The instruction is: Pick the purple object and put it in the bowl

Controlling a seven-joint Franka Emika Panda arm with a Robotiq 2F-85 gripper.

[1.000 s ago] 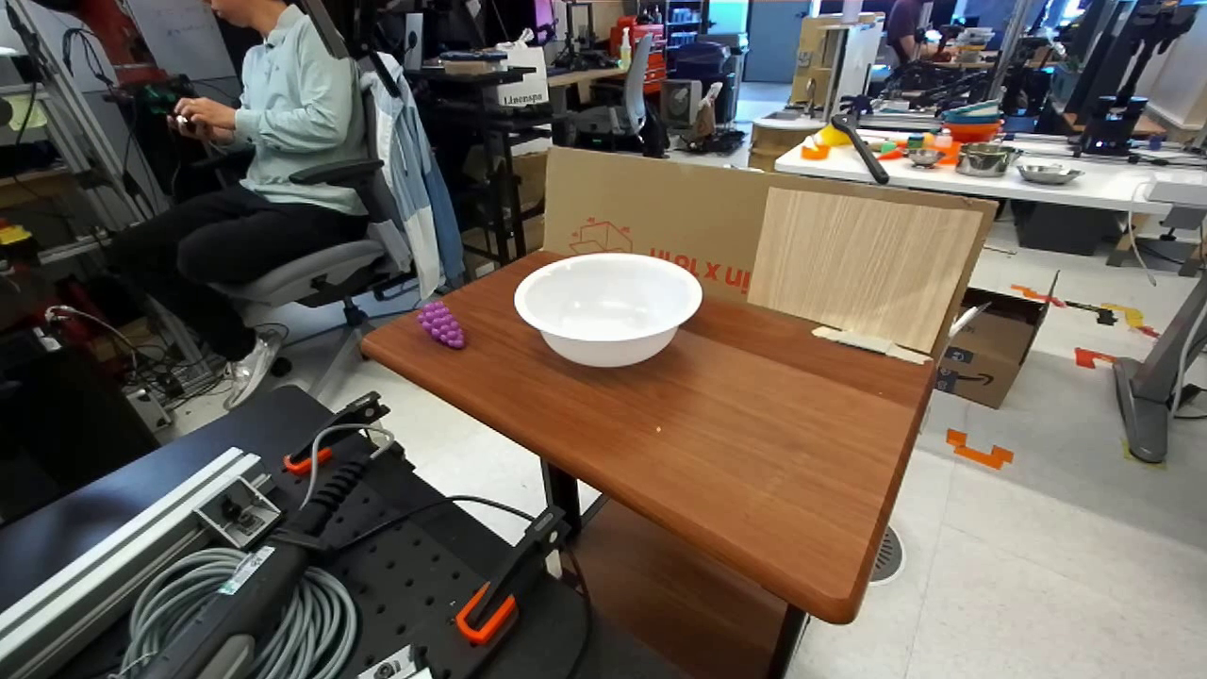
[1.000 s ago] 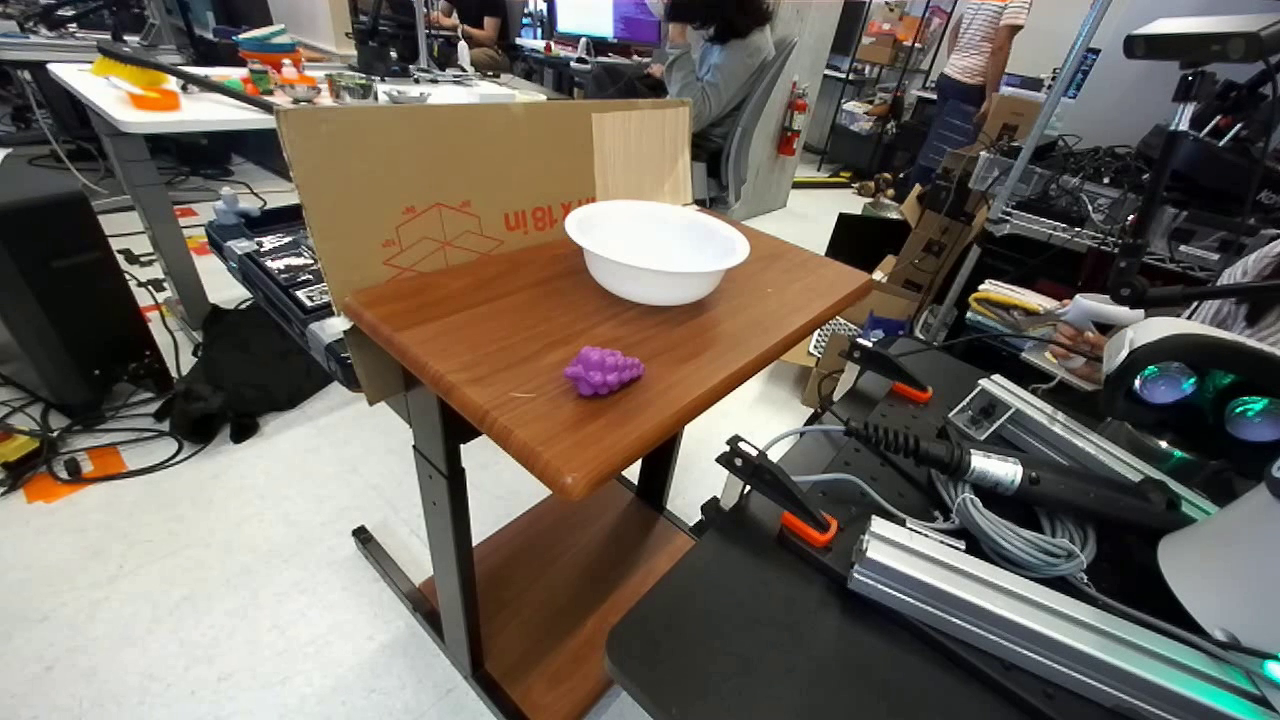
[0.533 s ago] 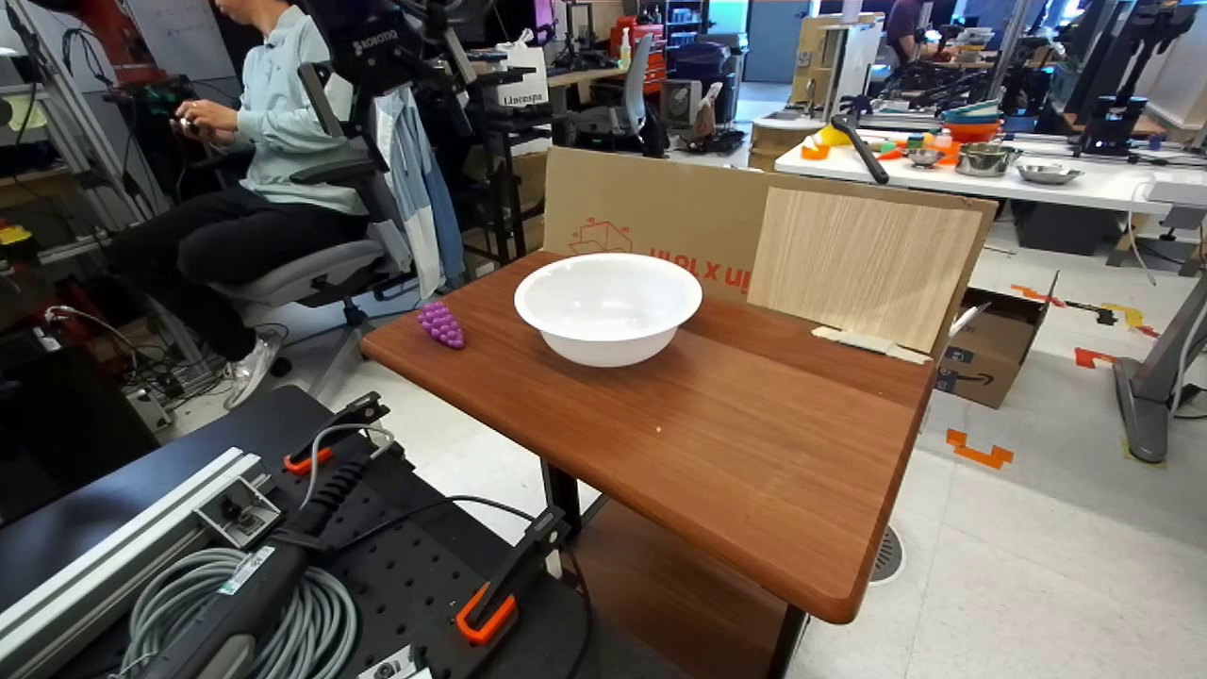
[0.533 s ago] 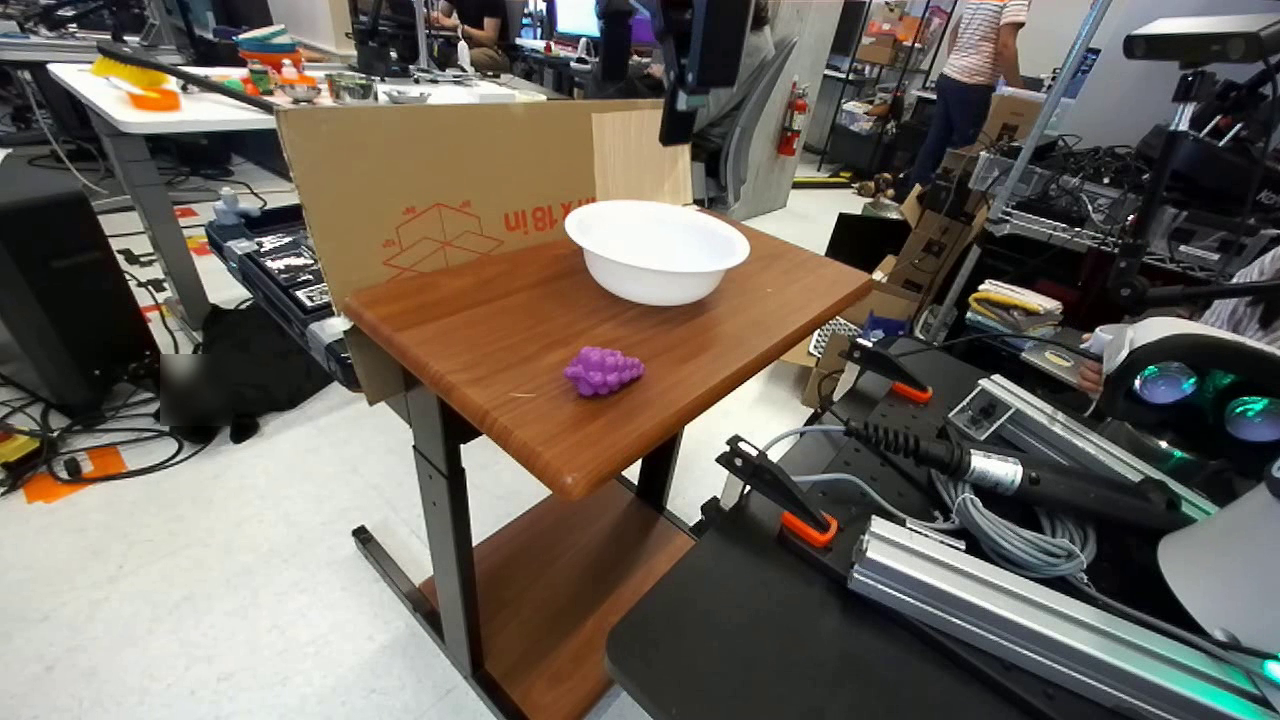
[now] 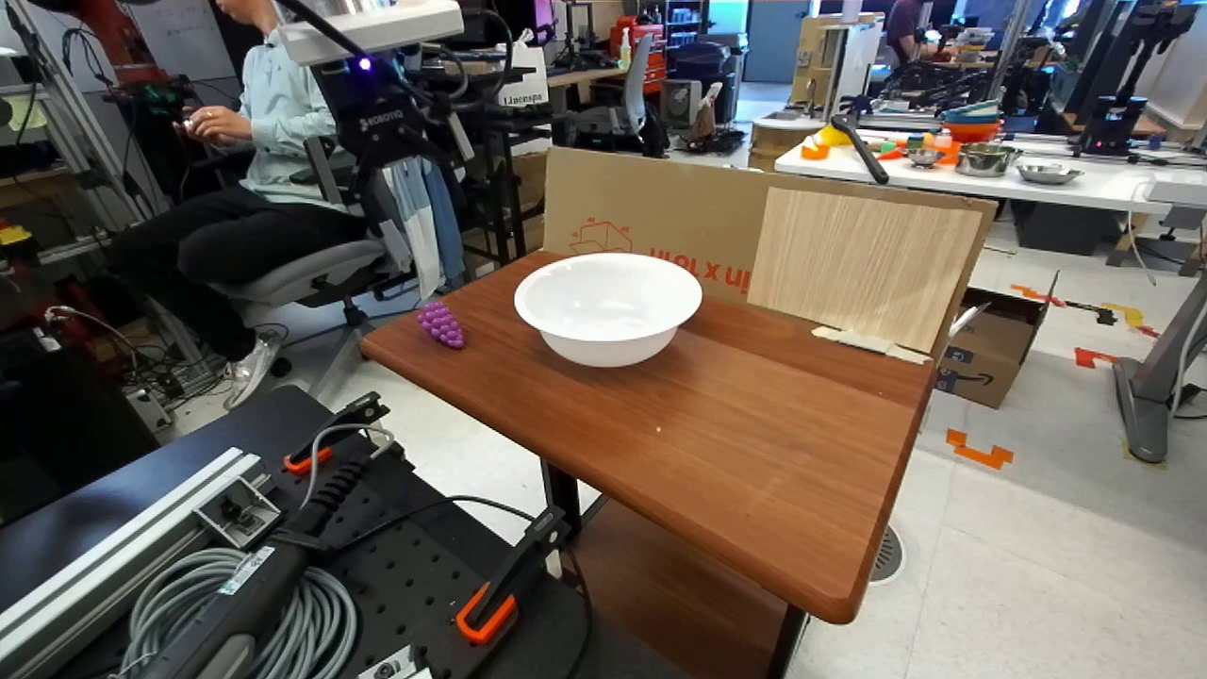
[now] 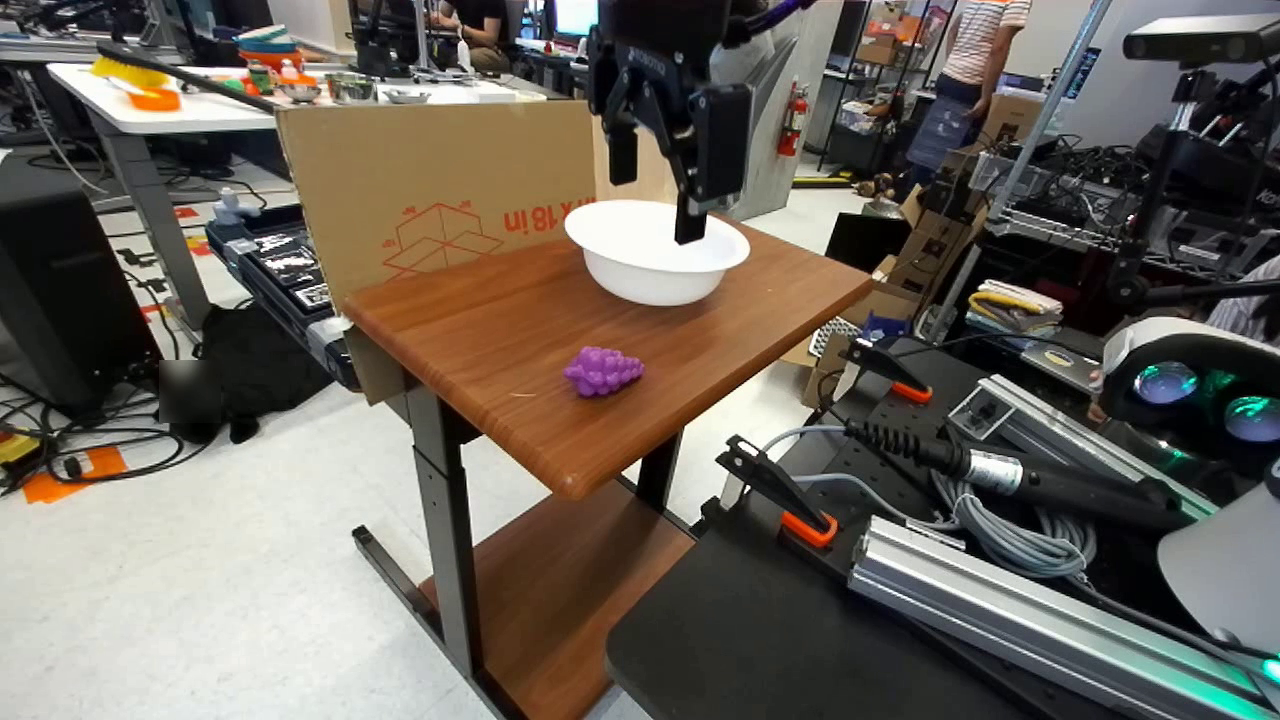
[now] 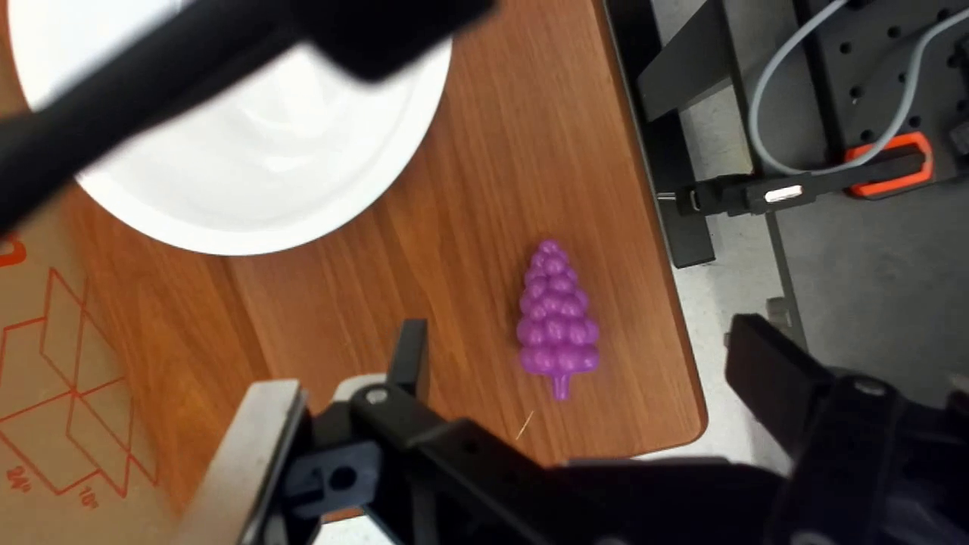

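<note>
One purple object (image 7: 558,318), a knobbly cluster like a bunch of grapes with a short stub, lies on the brown worktop (image 5: 717,443) near a rounded corner, apart from the bowl (image 5: 608,351). The bowl, white and round, stands upright, mouth up, on the same worktop. Above hangs the pincer (image 6: 656,200), spread, its two fingers (image 7: 409,352) wide of each other and well clear of the worktop; in the wrist view the purple object shows between them, farther down. Along the far side of the worktop stands a cardboard sheet (image 6: 440,160), with a pale wood-grain panel (image 5: 863,264) against it. In an exterior view a seated person (image 5: 288,113) shows partly behind the pincer
</note>
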